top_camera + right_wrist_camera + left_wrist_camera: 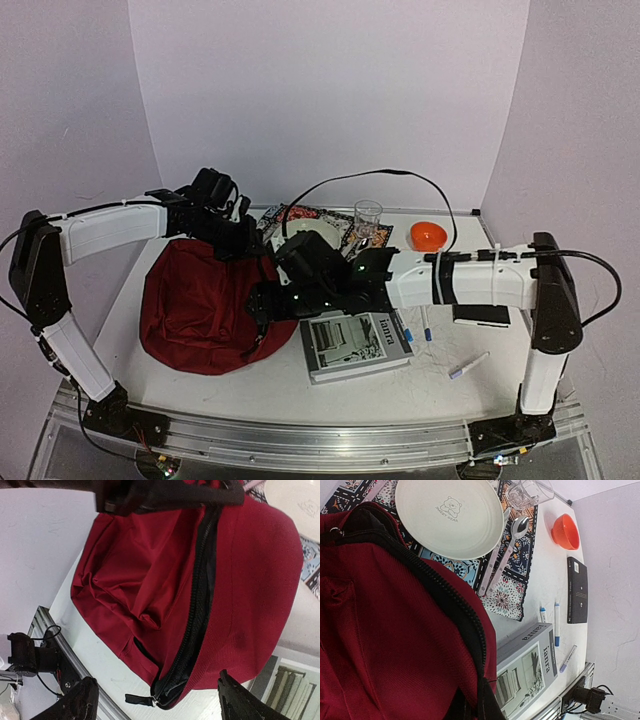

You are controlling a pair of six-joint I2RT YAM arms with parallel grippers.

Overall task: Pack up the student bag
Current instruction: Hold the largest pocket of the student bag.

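bag: large soft dark-red fabric backpack (195,305) slumped on the desk (280,390), left side | right tool (162,700) spread wide over the black zipper (200,605) | left tool (238,238) at bag's top, grip cannot be told | risk: floppy mouth sags shut, fingers snag zipper teeth, bag drags

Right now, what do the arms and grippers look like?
Both arms have white link shells with black joints and bases. The left arm and right arm each trail a black cable. Green LEDs glow near the right base. Right gripper: matte black fingers.
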